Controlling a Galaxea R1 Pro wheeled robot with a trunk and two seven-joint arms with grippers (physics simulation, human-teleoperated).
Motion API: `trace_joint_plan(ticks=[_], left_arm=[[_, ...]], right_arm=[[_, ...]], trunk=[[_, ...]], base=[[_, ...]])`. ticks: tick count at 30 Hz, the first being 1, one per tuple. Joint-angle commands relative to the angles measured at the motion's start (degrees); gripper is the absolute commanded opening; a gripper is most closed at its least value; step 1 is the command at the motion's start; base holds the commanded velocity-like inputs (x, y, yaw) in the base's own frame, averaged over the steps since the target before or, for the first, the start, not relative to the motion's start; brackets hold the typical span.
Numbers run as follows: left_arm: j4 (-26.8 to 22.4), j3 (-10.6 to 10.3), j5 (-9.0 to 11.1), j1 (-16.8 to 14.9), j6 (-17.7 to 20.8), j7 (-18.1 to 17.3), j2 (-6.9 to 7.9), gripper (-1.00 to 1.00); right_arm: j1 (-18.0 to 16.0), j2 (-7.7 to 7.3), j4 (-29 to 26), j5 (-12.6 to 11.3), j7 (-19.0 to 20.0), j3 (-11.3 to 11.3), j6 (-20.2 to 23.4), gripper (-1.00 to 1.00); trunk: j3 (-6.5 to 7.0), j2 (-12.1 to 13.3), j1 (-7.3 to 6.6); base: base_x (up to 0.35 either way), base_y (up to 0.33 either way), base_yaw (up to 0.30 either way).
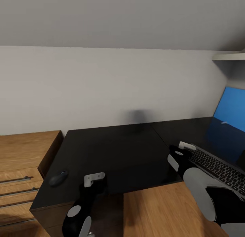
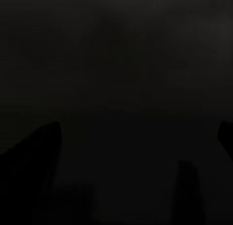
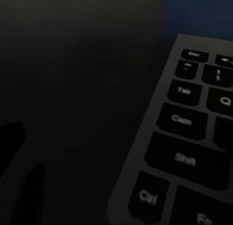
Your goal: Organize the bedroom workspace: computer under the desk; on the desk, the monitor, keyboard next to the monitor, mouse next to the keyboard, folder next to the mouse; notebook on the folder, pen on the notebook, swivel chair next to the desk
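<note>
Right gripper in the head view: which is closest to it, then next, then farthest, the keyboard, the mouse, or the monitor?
From the right gripper:
1. The keyboard, right beside it on the desk's right part.
2. The monitor, farther back at the right edge, its screen showing blue.
3. The mouse, far across the desk near its left front corner, closer to the left gripper.

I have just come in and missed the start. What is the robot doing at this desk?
The robot stands at the black desk. Its right gripper hovers at the left end of the keyboard, which lies on the desk before the blue-lit monitor. Its left gripper hangs over the front edge, holding nothing visible. The mouse lies far off, near the left corner.
</note>
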Motion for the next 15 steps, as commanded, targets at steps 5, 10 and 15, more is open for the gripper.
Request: trace_joint_plan(ticks=[5,10,15], left_arm=[[1.0,-0.1,1.0,0.0,0.4,0.7,0.02,1.00],[1.1,-0.1,1.0,0.0,0.4,0.7,0.02,1.00],[1.1,-0.1,1.0,0.0,0.4,0.7,0.02,1.00]], right_arm=[[0.0,0.05,4.1,-1.2,0.0,-0.9,-0.5,1.00],[0.0,0.17,4.1,-1.2,0.0,-0.9,-0.5,1.00],[0.0,0.24,4.1,-1.2,0.1,-0.8,-0.5,1.00]], trunk=[[-0.08,0.0,0.00],[0.07,0.0,0.00],[0.81,1.6,-0.87]], base=[[0.000,0.000,0.003],[0.000,0.000,-0.074],[0.000,0.000,-0.013]])
